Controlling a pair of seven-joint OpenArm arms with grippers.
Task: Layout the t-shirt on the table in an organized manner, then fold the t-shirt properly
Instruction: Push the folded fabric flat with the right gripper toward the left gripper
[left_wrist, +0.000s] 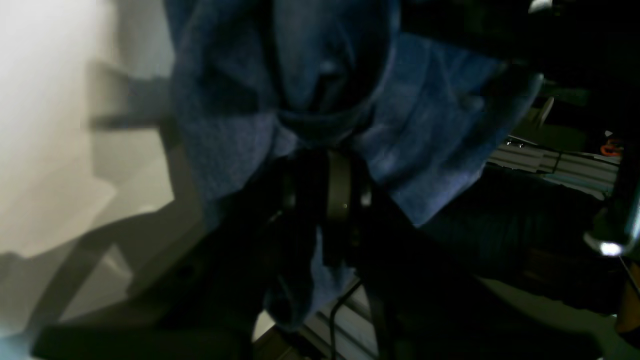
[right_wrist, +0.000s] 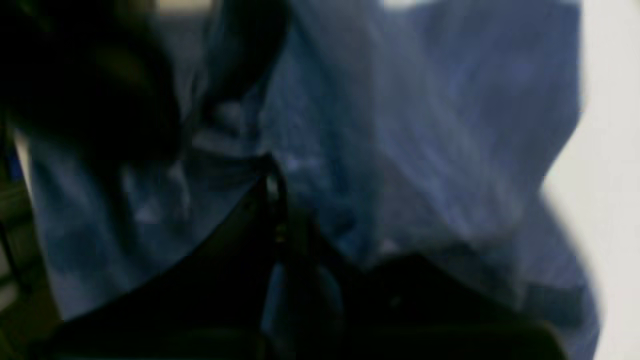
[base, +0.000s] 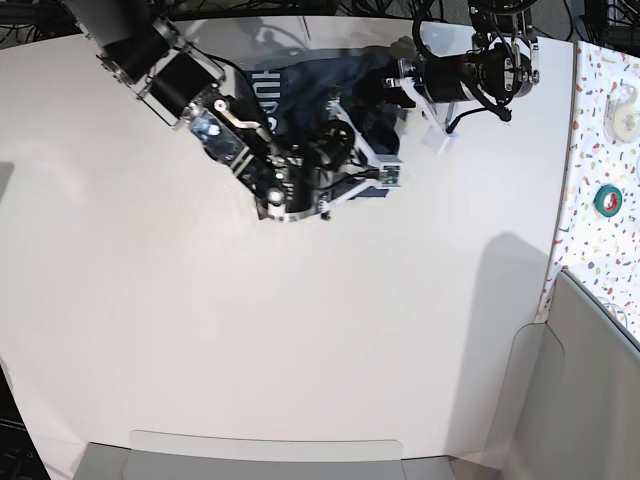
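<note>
T-shirt (base: 330, 95) bunched at top centre of the table (base: 200, 330), lifted between both arms. Left gripper (left_wrist: 332, 200) pinched on a fabric fold; right gripper (right_wrist: 280, 225) clamped on cloth too. Likely raised to shake it open before laying flat.

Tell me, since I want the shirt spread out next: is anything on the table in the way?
Nothing visible is. The t-shirt hangs bunched between both grippers at the table's far edge, and the white surface nearer the camera shows only shadows. The tape roll lies on the separate speckled surface.
</note>
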